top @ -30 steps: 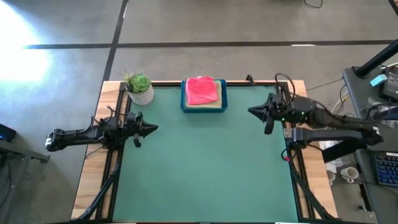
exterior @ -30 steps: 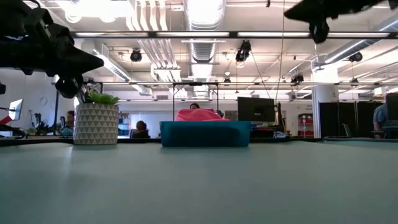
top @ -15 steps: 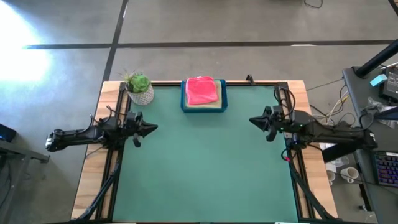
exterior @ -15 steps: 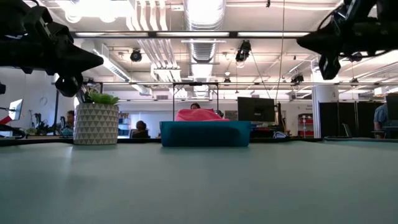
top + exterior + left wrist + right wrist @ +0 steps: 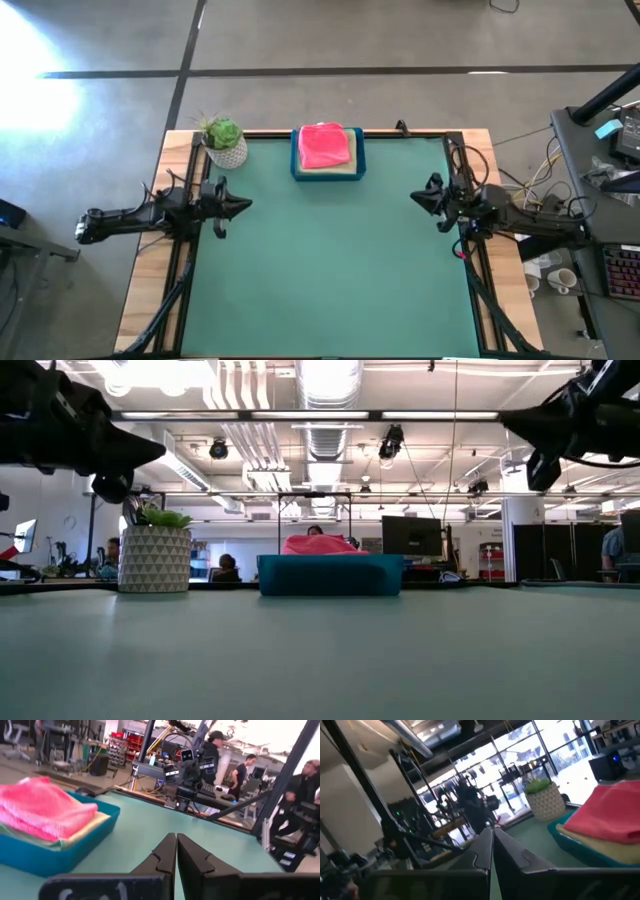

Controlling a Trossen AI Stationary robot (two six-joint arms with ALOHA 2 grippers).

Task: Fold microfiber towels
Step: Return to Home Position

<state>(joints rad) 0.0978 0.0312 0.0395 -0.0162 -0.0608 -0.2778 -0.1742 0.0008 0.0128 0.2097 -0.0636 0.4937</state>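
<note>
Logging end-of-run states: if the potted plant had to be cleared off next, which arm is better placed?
Left. The potted plant stands at the far left corner of the table, close to the left gripper, which hovers shut at that edge. The right gripper, also shut, is across the table.

This is an open-plan robotics lab, more workshop than office. Bare ducts (image 5: 325, 390) and pipes run overhead among long strip lights (image 5: 330, 415), none of it boxed in. The floor (image 5: 330, 40) is polished concrete crossed by dark lines. Beyond the far edge of the green-topped table (image 5: 320, 280) stand a dark monitor (image 5: 412, 535), red tool cabinets (image 5: 125, 742) and metal frames, with people (image 5: 214, 750) standing about. To the right sits a desk with a keyboard (image 5: 622, 270), loose cables (image 5: 553, 150) and mugs (image 5: 565, 280).
</note>
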